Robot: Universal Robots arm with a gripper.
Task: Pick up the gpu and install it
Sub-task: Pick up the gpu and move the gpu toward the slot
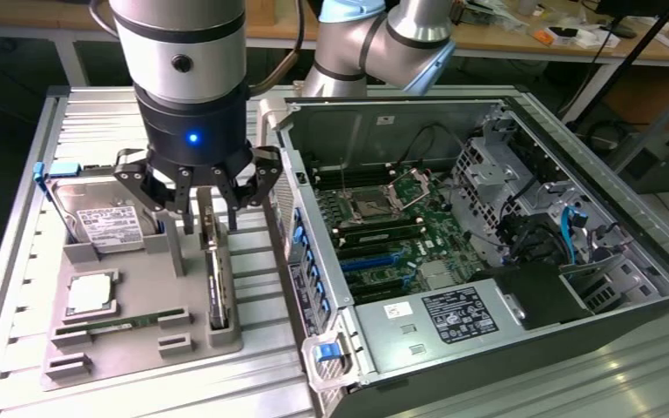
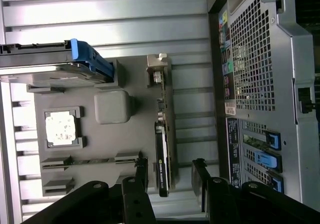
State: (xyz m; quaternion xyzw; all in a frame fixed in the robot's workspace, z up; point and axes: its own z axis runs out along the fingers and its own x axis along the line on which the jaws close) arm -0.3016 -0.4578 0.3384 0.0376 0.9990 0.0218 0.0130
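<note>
The gpu (image 1: 219, 274) is a thin dark card with a metal bracket. It stands on edge in a slot of the grey holder tray (image 1: 137, 353), to the exterior view's left of the open computer case (image 1: 486, 244). My gripper (image 1: 201, 198) hangs just over the card's far end, open, with dark fingers spread on both sides of it. In the wrist view the gpu (image 2: 164, 134) runs between the two fingertips (image 2: 141, 170), with a gap on each side, and my gripper (image 2: 170, 173) grips nothing.
The tray also holds a hard drive (image 1: 108, 222) with a blue clip, a processor chip (image 1: 91, 296) and a narrow memory stick (image 1: 114, 324). The case lies on its side with the motherboard (image 1: 387, 231) exposed. Its rear panel (image 2: 260, 84) stands close beside the tray.
</note>
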